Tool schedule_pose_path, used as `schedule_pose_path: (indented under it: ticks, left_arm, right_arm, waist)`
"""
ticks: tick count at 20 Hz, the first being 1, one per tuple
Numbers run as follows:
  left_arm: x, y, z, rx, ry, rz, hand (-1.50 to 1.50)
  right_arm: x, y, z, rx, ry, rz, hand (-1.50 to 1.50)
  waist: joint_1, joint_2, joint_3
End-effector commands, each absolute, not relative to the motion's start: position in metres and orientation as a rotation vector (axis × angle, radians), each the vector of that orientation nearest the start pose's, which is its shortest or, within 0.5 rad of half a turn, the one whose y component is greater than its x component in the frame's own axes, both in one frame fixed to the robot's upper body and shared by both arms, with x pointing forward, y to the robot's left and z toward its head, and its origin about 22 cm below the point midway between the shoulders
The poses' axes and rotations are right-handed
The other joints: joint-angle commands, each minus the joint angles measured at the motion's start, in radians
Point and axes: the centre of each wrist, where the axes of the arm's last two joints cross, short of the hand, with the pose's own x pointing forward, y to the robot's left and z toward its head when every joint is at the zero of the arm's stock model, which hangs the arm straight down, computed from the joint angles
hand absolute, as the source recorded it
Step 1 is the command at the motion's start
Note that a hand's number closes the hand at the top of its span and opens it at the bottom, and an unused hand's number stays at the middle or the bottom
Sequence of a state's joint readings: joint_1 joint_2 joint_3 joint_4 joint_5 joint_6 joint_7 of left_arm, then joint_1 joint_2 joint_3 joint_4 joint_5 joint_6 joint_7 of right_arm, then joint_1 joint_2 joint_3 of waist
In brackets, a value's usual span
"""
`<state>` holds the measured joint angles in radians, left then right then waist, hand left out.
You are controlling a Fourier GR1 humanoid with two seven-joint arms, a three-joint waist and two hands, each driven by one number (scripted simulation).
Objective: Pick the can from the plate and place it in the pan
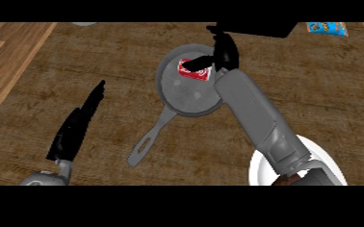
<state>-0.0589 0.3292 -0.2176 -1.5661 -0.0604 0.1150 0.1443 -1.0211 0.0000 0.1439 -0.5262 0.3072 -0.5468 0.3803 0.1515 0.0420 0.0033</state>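
A grey pan (pixel 186 84) sits mid-table (pixel 107 53), handle toward the near edge. A red can (pixel 195 69) lies inside, the right hand (pixel 224 53) above it with thumb across the can. A white plate (pixel 263 168) is near the right. The left hand (pixel 78 122) rests open at the left.

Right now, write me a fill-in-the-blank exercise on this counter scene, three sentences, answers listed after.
1. The red can sits inside the grey ____, under the right robot hand.
2. The white plate near the lower right edge, partly hidden by the right forearm, shows no ____ on its visible part.
3. The left robot hand, fingers straight, rests at the ____ side of the pan, touching nothing.

Missing words: pan; can; left
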Motion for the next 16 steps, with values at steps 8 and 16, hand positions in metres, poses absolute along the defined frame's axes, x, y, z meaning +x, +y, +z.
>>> schedule_pose_path:
  ticks: [8,16]
  left_arm:
    - [0.244,0.262,0.012,0.274,-1.424,-0.336,0.0]
    - [0.221,0.286,0.008,0.336,-1.382,-0.268,0.0]
  right_arm:
    - [0.431,-0.091,0.074,-0.673,-1.45,-0.212,-1.5]
    - [0.41,-0.147,0.022,-0.686,-1.509,-0.299,-1.5]
  waist:
    - [-0.057,-0.018,-0.002]
    - [-0.135,-0.039,-0.002]
